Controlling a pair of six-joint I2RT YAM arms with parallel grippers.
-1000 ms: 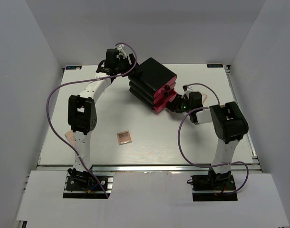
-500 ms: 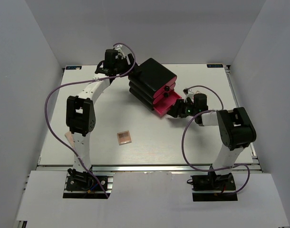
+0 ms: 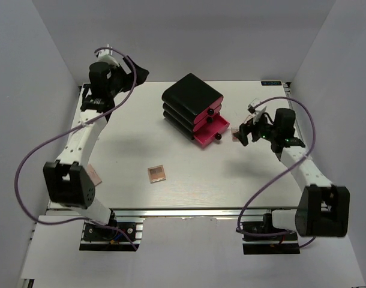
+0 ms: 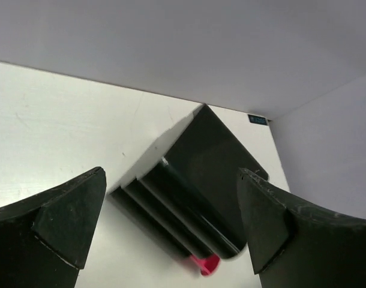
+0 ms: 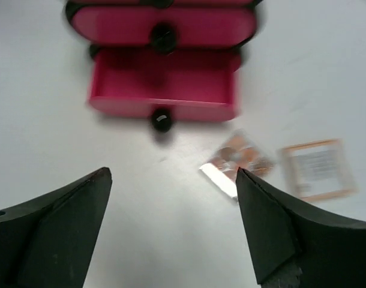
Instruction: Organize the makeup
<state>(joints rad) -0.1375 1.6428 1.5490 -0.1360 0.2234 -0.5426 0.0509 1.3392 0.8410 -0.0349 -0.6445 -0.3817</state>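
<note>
Right wrist view is motion-blurred: drawer box [image 5: 165,90] is cut off at the top edge, palette [image 5: 238,157] detail unreadable. In the top view, a pinkish item [image 3: 95,175] is partly hidden behind the left arm [image 3: 68,183].

Drawer box [image 3: 192,99]: middle of counter [image 3: 171,150], nearer far edge.
Lowest drawer [image 3: 208,137]: pulled out toward near-right corner.
Two palettes [image 5: 238,157]: just beside that drawer, right-edge side.
Lone palette [image 3: 157,174]: toward near edge, well apart.

Top cam overhead — L/R wrist cams both face drawer box [image 3: 193,99].

Pink drawer [image 5: 164,90] open — a palette [image 5: 238,157] and tan-edged square [image 5: 318,169] nearby; right gripper [image 5: 171,174] wide.
</note>
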